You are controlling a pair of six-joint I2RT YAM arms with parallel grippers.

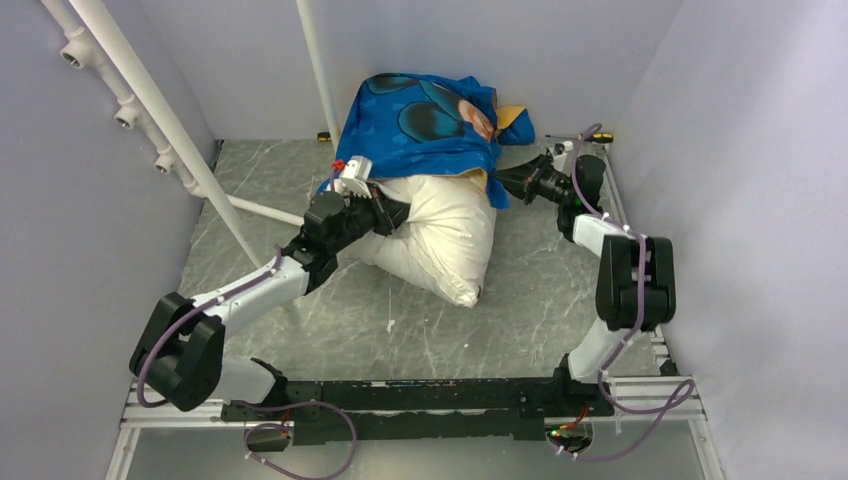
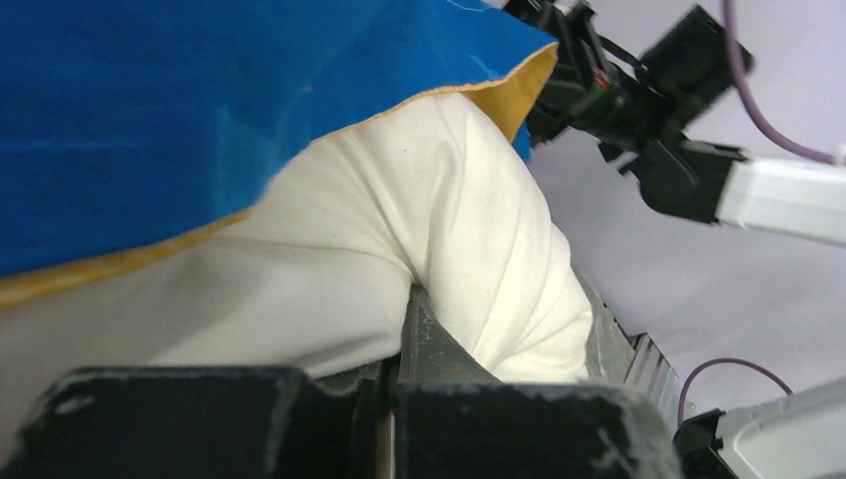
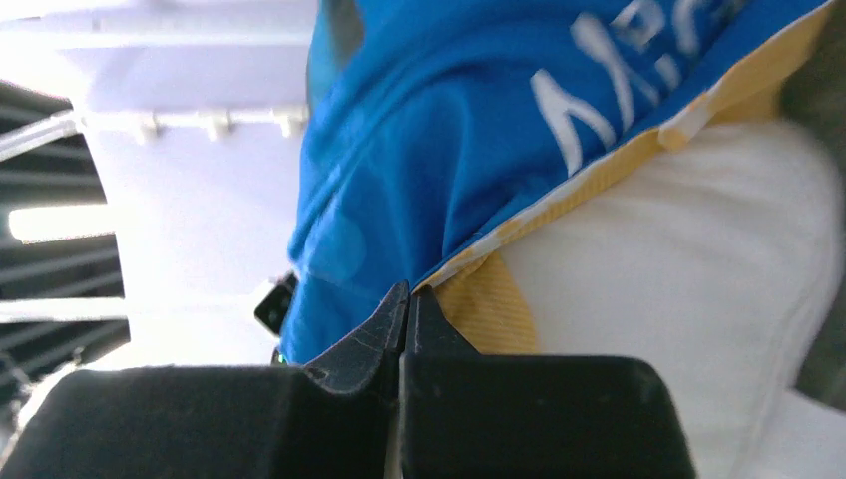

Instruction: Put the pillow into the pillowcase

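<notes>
Your left end effector (image 2: 414, 299) pinches the pillow (image 1: 445, 235); your right end effector (image 3: 407, 294) is clamped on the pillowcase (image 1: 420, 130) hem beside the pillow.

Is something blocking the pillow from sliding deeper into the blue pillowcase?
No, nothing visible blocks it. The pillow is already partway in: the pillowcase covers its far end, and the case's open yellow-lined edge lies across its middle. The near half sticks out bare.
</notes>
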